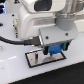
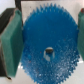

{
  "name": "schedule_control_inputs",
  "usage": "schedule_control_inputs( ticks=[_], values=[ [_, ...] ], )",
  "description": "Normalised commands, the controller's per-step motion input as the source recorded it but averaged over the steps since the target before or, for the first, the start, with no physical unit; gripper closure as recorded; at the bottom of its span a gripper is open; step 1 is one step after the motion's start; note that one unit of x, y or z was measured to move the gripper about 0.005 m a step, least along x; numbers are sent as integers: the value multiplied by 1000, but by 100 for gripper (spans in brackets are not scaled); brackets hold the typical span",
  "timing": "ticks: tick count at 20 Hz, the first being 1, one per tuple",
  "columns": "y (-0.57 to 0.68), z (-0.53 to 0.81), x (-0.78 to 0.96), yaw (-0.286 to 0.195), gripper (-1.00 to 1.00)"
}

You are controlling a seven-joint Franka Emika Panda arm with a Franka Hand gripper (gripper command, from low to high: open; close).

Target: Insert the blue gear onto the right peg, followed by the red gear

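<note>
A plain white tabletop [image 1: 12, 70] fills the scene, lit brightly, with a white rectangular plate edged in black [image 1: 34, 59] lying near the middle of the exterior view. Above it hangs the pale grey and white robot arm [image 1: 42, 22], a black cable looping off toward nine o'clock.

The gripper [image 1: 53, 50] sits just over the plate's three o'clock end. Its teal padded fingers [image 2: 11, 42] are pressed against opposite edges of the flat, round, bright blue plastic gear with a toothed rim [image 2: 49, 44], pinching it at nine and three o'clock in the wrist view. The gear fills most of that view, held level as far as one can judge, and its small dark centre hole [image 2: 49, 52] sits slightly toward six o'clock of the disc's middle in the picture.

The thin dark upright peg shows on the left part of the plate in the exterior view, but the red gear cannot be made out in either view; the gripper and gear hide the plate's far end.

The step in hand looks like lowering the blue gear onto the peg. To do it well, the hole must be centred over the pin before descending, the disc kept flat, and the descent slow, so a slight offset causes no jamming. Release only once the gear is seated.
</note>
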Motion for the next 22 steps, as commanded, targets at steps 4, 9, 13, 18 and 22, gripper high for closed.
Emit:
schedule_control_inputs(
  ticks=[4, 9, 13, 18, 22],
  values=[
    [0, -119, 17, 0, 100],
    [-37, -196, 165, 0, 100],
    [12, 94, 262, 0, 100],
    [-123, 125, 1, 0, 100],
    [-5, 327, 297, 0, 100]
  ],
)
